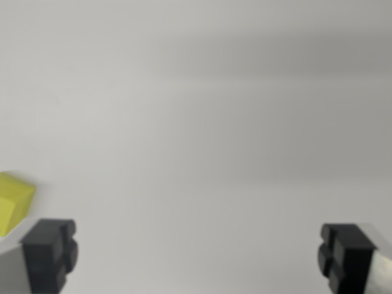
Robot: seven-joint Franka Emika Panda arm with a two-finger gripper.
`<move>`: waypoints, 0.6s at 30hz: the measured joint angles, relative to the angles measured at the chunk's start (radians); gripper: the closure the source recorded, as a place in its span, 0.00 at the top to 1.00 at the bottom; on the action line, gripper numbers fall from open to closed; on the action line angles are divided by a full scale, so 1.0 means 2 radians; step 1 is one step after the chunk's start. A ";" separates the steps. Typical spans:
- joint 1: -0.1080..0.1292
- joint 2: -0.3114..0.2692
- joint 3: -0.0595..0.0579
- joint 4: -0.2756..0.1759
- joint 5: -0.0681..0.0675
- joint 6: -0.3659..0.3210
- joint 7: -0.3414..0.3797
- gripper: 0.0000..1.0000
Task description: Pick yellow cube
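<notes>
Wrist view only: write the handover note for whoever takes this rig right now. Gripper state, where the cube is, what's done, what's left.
Gripper: open, fingers wide apart, nothing between them.
Yellow cube: on the plain grey surface at the wrist view's far left edge, partly cut off by the frame. It lies outside the jaws, just above and to the left of the left-hand finger; whether they touch cannot be told.
Done: nothing gripped yet.
Left: shift the gripper toward the wrist view's left until the cube sits between the fingers, probably lower, close, lift.
</notes>
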 joint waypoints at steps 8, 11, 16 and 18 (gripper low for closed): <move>0.002 -0.002 0.000 -0.007 0.000 0.004 0.009 1.00; 0.008 -0.004 0.000 -0.018 0.000 0.012 0.020 1.00; 0.018 -0.005 0.000 -0.036 0.000 0.028 0.041 1.00; 0.022 -0.005 0.000 -0.043 0.000 0.034 0.049 1.00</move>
